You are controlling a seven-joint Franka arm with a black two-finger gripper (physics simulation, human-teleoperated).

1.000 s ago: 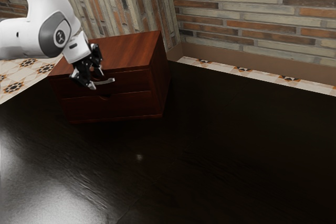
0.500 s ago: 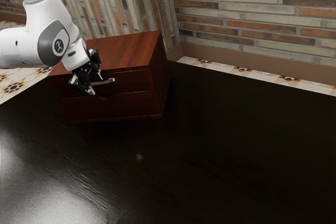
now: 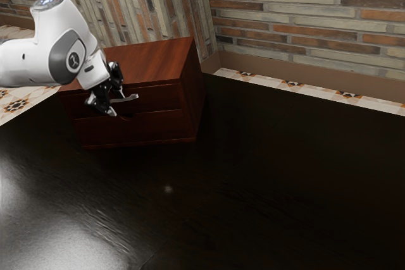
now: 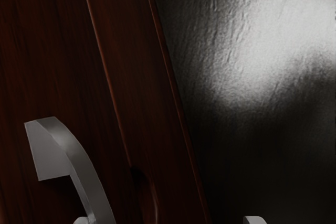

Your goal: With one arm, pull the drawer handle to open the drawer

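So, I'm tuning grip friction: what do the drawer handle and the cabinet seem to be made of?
The drawer handle looks like satin metal: plain grey with a soft sheen, though grey plastic is possible. The cabinet looks like varnished reddish-brown wood: dark grain streaks run along its front.

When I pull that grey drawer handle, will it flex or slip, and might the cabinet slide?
The handle looks like a thick curved metal bar, so probably stiff, though its smooth finish may be slippery. The cabinet looks squat and solid, so unlikely to tip, but on the glossy table it might slide.
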